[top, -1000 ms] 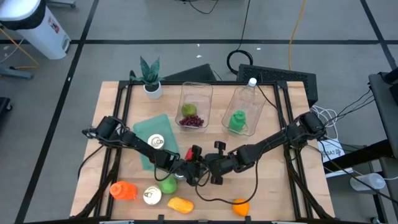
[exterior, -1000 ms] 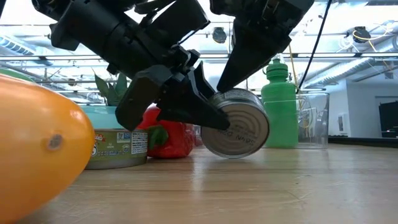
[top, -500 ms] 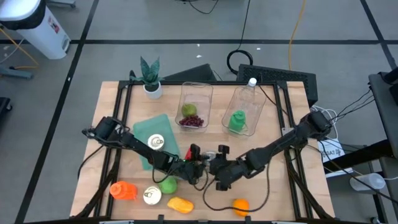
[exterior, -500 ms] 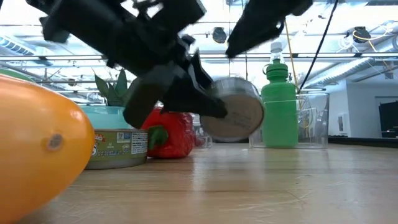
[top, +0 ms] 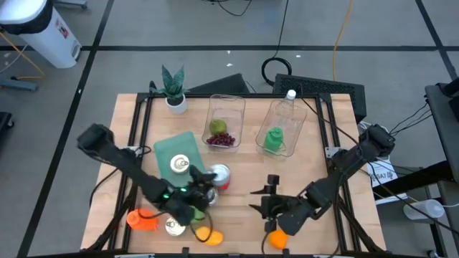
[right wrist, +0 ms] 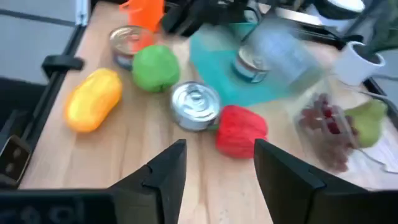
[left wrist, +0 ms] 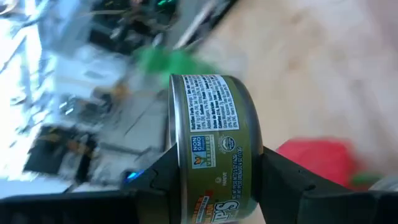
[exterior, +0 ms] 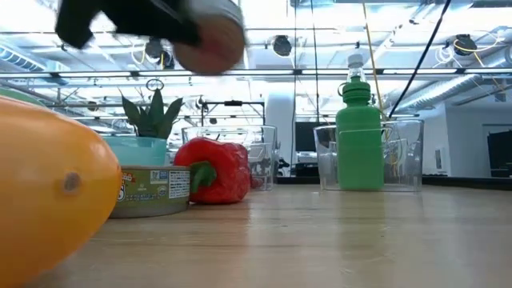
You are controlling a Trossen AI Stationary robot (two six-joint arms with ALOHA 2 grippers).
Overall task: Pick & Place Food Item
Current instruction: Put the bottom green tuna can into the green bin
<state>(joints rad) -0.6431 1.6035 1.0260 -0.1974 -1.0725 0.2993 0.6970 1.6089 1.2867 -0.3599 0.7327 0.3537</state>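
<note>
Left tool (left wrist: 214,180) clamped on tin can (left wrist: 211,143), lifted clear of the bench (top: 308,179) (it was low a second ago), right tool (right wrist: 214,165) withdrawn, fingers apart, holding nothing.

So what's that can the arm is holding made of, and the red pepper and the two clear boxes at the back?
The can in the left gripper looks like metal: bare silvery rim, wrapped in a green printed paper label. The red pepper looks like glossy moulded plastic, probably a toy, given its even shine. The clear boxes seem rigid transparent plastic; their contents show through the walls.
</note>
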